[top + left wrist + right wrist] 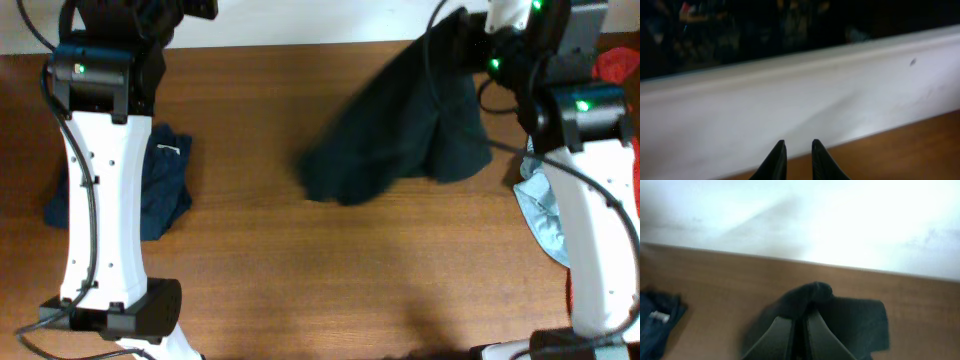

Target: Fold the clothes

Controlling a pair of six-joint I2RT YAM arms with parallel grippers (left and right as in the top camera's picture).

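0 garments appear folded: right gripper (pixel 797 322) clamps the crumpled black-navy shirt (pixel 400 145), left gripper (pixel 797 150) stands slightly parted, empty; navy garment (pixel 165 185), grey-blue garment (pixel 540 215) and red-orange garment (pixel 620 65) lie heaped.

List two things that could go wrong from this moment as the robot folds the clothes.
1. The right arm's jaws pinch just a small bunch of the large black-navy cloth shirt, the rest hanging above the brown wooden table; it might slip out or drag crumpled.
2. The crumpled pale grey-blue cloth garment lies beside the right arm, which could snag it when swinging.
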